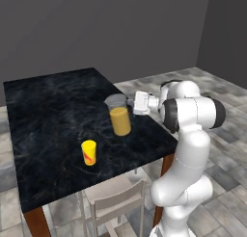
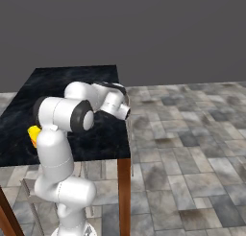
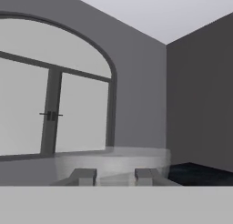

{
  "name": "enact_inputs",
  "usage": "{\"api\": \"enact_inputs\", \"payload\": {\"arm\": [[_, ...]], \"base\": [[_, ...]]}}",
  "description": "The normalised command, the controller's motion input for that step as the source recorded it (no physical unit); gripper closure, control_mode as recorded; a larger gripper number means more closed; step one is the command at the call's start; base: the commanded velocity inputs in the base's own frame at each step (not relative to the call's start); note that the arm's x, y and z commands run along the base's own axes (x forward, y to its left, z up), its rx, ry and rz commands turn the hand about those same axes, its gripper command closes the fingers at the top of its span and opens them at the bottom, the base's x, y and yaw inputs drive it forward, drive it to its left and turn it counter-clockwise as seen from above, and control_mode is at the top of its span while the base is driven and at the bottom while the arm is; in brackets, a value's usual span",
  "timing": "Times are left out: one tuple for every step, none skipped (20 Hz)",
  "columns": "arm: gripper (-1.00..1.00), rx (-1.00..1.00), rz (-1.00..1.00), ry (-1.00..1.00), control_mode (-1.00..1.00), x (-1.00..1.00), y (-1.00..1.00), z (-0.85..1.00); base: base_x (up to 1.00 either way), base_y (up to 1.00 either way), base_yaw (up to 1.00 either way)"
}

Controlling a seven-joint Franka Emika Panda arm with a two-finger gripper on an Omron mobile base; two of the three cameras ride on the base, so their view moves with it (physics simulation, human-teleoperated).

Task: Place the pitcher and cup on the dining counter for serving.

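The pitcher [image 1: 120,116], a clear cylinder of orange liquid with a greyish rim, stands near the right edge of the black marble dining counter [image 1: 53,106]. My gripper [image 1: 130,105] reaches in level from the right and is at the pitcher's handle. In the hand view the fingertips [image 3: 84,175] sit against the pale translucent glass of the pitcher [image 3: 113,161]. The small yellow cup [image 1: 89,152] stands upright in front of the pitcher, nearer the counter's front edge, apart from it. In the right base view a sliver of the cup [image 2: 33,134] shows behind my arm.
A pale chair [image 1: 116,200] is tucked under the counter's front edge, just left of my base. The counter's reddish-brown leg [image 2: 124,192] stands close to my right. Tiled floor spreads to the right. A large arched window [image 3: 54,91] fills the wall ahead of the hand.
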Motion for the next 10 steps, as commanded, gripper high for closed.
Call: {"api": "enact_inputs", "payload": {"arm": [[1.00, 0.00, 0.00, 0.00, -1.00, -0.06, -0.19, -0.29], [1.00, 0.00, 0.00, 0.00, -1.00, -0.10, -0.27, -0.32], [1.00, 0.00, 0.00, 0.00, -1.00, -0.11, -0.32, -0.33], [1.00, 0.00, 0.00, 0.00, -1.00, -0.12, -0.33, -0.29], [1.00, 0.00, 0.00, 0.00, -1.00, -0.08, -0.26, -0.23], [1.00, 0.00, 0.00, 0.00, -1.00, 0.00, -0.11, 0.00], [1.00, 0.00, 0.00, 0.00, -1.00, 0.00, 0.00, 0.00], [1.00, 0.00, 0.00, 0.00, -1.00, 0.00, 0.00, 0.00], [-1.00, 0.00, 0.00, 0.00, -1.00, 0.00, 0.00, 0.00], [-1.00, 0.00, 0.00, 0.00, -1.00, 0.00, 0.00, 0.00]], "base": [[0.00, 0.00, 0.00], [0.00, 0.00, 0.00], [0.00, 0.00, 0.00], [0.00, 0.00, 0.00], [0.00, 0.00, 0.00], [0.00, 0.00, 0.00], [0.00, 0.00, 0.00], [0.00, 0.00, 0.00], [0.00, 0.00, 0.00], [0.00, 0.00, 0.00]]}}
